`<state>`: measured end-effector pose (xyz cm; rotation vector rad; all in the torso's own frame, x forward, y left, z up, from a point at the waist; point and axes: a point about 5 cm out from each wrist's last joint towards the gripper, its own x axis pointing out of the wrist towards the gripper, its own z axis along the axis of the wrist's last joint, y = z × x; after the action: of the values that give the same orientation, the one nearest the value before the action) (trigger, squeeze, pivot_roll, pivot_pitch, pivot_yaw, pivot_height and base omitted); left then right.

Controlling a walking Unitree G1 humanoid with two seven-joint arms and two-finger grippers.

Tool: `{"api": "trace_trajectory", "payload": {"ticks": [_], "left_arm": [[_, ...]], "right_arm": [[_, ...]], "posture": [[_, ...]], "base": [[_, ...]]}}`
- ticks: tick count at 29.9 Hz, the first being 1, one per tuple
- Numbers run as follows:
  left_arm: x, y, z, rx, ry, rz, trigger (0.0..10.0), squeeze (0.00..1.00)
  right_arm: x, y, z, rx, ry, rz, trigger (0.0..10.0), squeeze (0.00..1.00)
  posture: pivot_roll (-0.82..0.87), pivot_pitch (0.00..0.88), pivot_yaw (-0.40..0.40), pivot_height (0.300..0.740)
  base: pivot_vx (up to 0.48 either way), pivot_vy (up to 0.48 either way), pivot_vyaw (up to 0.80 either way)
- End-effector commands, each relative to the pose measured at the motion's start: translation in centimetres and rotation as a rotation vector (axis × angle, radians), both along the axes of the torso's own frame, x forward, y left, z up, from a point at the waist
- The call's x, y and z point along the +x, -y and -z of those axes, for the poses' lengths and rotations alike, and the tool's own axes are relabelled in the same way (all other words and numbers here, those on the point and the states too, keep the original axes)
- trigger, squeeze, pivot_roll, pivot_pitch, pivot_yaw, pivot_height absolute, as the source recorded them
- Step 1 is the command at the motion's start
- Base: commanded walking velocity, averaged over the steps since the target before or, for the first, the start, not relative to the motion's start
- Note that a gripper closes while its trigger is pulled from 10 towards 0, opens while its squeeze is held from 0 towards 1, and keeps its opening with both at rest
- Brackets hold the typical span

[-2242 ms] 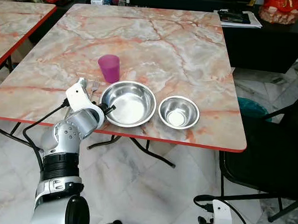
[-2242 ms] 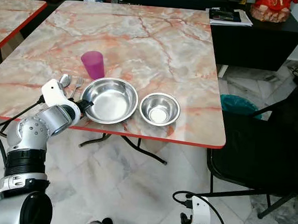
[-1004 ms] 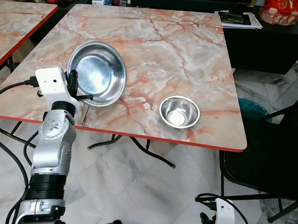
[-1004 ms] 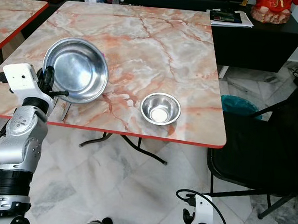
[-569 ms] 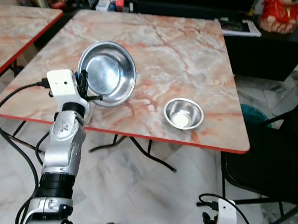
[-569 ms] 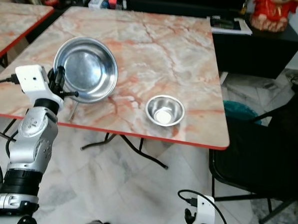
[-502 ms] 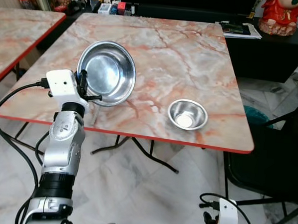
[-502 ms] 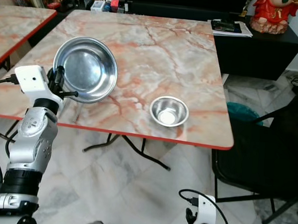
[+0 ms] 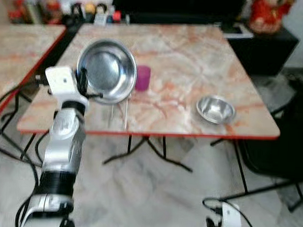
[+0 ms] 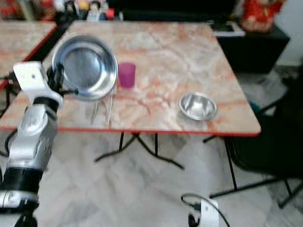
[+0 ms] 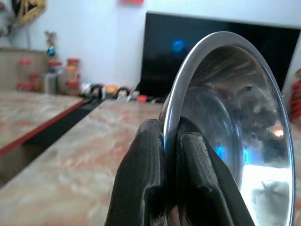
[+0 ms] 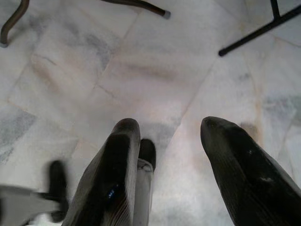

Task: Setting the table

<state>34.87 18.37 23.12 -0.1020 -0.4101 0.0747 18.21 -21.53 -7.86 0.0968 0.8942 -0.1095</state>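
My left gripper (image 9: 85, 91) is shut on the rim of a large steel bowl (image 9: 107, 70), which it holds up tilted on edge over the marble table's (image 9: 195, 55) front left part. In the left wrist view both black fingers (image 11: 141, 165) pinch the bowl's rim (image 11: 225, 122). A purple cup (image 9: 142, 77) stands on the table just right of the raised bowl. A fork and spoon (image 9: 118, 113) lie below it near the front edge. A small steel bowl (image 9: 216, 109) rests at the front right. My right gripper (image 12: 169, 155) hangs open over the tiled floor.
A second marble table (image 9: 18, 40) stands to the left. A black cabinet (image 9: 177, 8) with small items and a red figurine (image 9: 266, 15) runs along the back. A black chair (image 9: 292, 146) is at the right. Cables hang by my left arm. The eye views are blurred.
The camera has pulled back and shifted, so the table looks smaller and farther. The cup and cutlery have come into sight beside the raised bowl. My left gripper still holds the bowl.
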Motion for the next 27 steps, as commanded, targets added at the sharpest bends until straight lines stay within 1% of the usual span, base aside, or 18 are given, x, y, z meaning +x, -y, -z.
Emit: {"api": "trace_trajectory", "payload": {"ticks": [1,10,27], "left_arm": [[-0.3,-1.24,-0.19,0.025,0.006,-0.046,10.0,0.0],[-0.32,-1.57,0.17,0.035,-0.01,-0.062,10.0,0.0],[-0.14,-1.78,-0.01,0.039,-0.015,-0.076,10.0,0.0]], "right_arm": [[-0.06,-0.56,0.15,0.016,-0.003,0.007,10.0,0.0],[-0.06,-0.63,0.16,0.021,-0.003,0.006,10.0,0.0],[0.15,-0.66,0.06,0.025,0.004,0.007,10.0,0.0]], "posture": [[0.02,0.117,0.016,0.74],[0.03,0.124,0.017,0.74],[0.03,0.146,0.015,0.74]], "base": [[0.0,0.48,0.0],[0.0,0.48,0.0],[0.0,0.48,0.0]]}}
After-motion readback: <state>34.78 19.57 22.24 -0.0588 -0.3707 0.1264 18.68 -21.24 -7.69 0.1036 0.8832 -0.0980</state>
